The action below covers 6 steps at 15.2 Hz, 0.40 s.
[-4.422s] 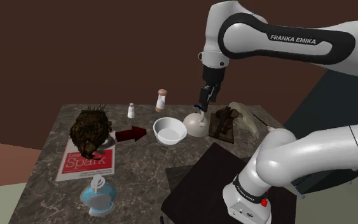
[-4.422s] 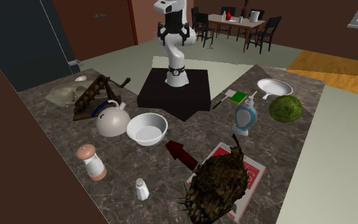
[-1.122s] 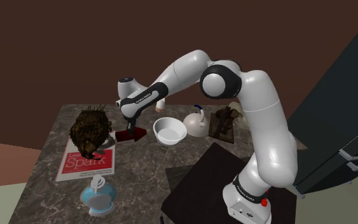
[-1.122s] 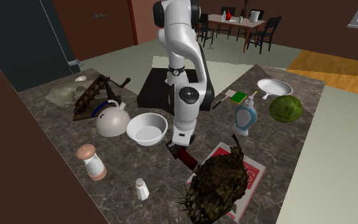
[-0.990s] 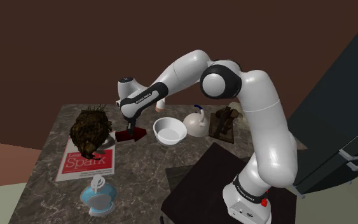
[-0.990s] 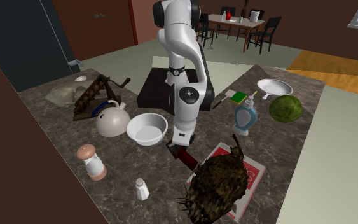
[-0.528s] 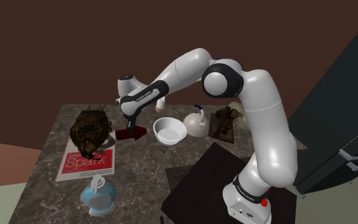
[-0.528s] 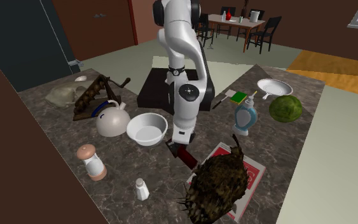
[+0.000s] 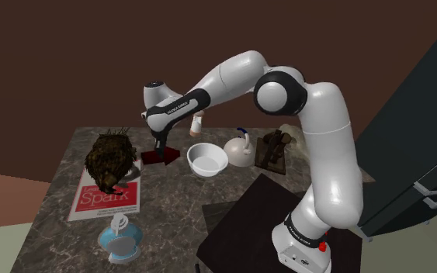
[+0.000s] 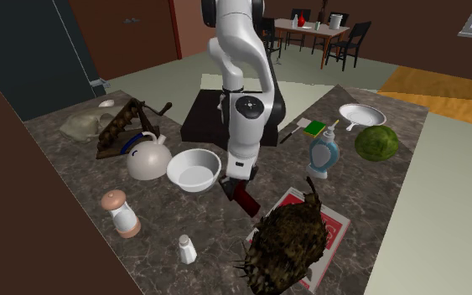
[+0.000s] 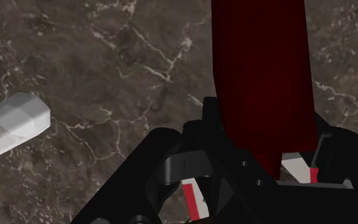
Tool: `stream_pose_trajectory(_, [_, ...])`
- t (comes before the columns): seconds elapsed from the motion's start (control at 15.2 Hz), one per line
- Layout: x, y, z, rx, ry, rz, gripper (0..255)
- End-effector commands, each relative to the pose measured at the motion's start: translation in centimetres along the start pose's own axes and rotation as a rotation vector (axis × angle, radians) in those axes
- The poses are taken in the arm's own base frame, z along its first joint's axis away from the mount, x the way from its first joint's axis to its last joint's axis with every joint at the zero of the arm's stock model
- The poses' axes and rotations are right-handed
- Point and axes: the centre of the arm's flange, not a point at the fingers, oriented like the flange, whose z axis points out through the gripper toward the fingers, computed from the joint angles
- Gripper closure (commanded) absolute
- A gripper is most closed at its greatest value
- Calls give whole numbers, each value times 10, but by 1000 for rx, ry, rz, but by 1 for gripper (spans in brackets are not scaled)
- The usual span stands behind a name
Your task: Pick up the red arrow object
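Observation:
The red arrow object (image 9: 162,156) is a dark red flat arrow. My black gripper (image 9: 161,148) is shut on it, and it hangs a little above the dark marble table (image 9: 170,209), between the brown spiky object (image 9: 112,159) and the white bowl (image 9: 207,159). In the second exterior view the arrow (image 10: 245,200) slants down from the gripper (image 10: 236,184) toward the spiky object (image 10: 284,243). In the wrist view the arrow's dark red shaft (image 11: 263,83) runs out from between the fingers of the gripper (image 11: 260,172), over bare marble.
A red "Spark" book (image 9: 106,198) lies under the spiky object. A white teapot (image 9: 240,150) stands beyond the bowl (image 10: 194,168). A salt shaker (image 10: 187,248) and grinder (image 10: 121,212) stand nearby. A blue-white bottle (image 10: 322,155) and green melon (image 10: 376,143) stand farther off.
The arm has risen over the last second, with the arrow clasped in the gripper. The arrow has come up off the table a little.

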Motion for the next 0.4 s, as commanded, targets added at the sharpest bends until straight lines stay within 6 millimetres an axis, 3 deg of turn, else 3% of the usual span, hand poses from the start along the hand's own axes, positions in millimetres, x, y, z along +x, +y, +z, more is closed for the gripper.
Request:
stream_pose_trajectory(0.0, [-1, 0, -11, 0, 0, 0, 255])
stream_pose_trajectory(0.33, [-3, 1, -28, 0, 0, 0, 255])
